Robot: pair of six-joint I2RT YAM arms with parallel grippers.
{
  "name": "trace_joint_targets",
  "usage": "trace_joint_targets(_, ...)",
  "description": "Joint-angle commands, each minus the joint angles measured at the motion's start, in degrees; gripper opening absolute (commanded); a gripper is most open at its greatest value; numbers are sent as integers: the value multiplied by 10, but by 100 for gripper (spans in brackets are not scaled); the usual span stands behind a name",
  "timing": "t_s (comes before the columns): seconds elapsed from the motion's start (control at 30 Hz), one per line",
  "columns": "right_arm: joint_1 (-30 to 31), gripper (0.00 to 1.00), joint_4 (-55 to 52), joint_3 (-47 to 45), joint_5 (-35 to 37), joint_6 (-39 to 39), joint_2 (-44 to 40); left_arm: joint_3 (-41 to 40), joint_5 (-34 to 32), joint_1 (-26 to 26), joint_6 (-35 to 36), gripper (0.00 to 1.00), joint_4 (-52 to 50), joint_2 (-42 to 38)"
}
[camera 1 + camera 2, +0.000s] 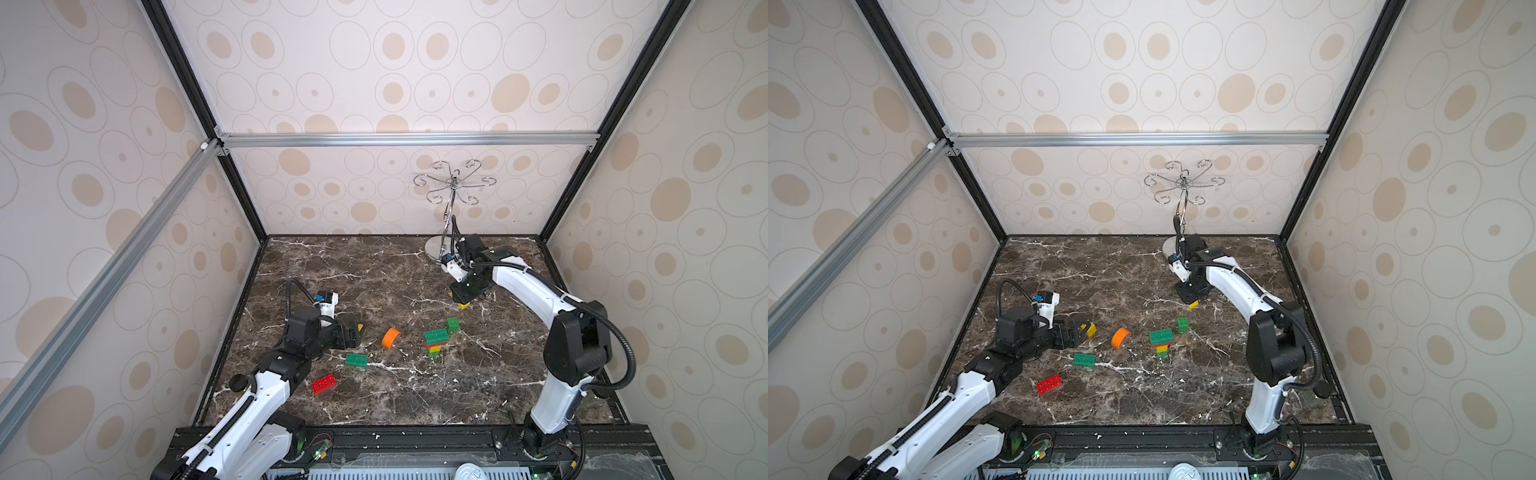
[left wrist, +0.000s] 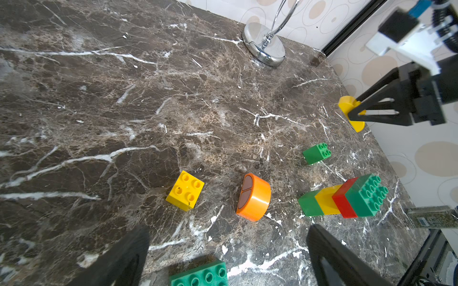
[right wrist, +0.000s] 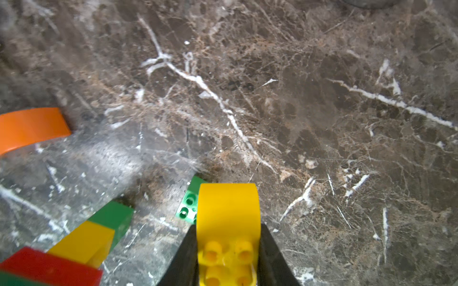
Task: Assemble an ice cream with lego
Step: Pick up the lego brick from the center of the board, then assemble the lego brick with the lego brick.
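My right gripper (image 3: 228,229) is shut on a yellow half-round domed lego piece (image 3: 229,208) and holds it well above the marble at the right back (image 1: 464,306). On the left, my left gripper (image 2: 226,237) is open and well above the table, with a yellow square brick (image 2: 185,190) just beyond its fingertips. An orange domed piece (image 1: 391,337) lies on its side in the middle. To its right lies a stack of green, red, yellow and green bricks (image 1: 435,343). A small green square brick (image 1: 452,325) sits just behind the stack.
A green oblong brick (image 1: 356,360) and a red oblong brick (image 1: 323,384) lie in front of the left gripper (image 1: 355,328). A silver hooked stand (image 1: 453,195) rises at the back right, with its round base (image 2: 264,47) behind the right gripper (image 1: 462,299). Patterned walls close in three sides of the table.
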Motion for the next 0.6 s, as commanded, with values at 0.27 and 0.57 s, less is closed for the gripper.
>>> trace_joint_targets(0.27, 72, 0, -91, -19, -163, -298, -122, 2, 7, 3, -2, 100, 7, -12)
trace_joint_targets(0.57, 150, 0, -155, 14, -106, -378, -99, 2, 18, 3, -4, 100, 10, -3)
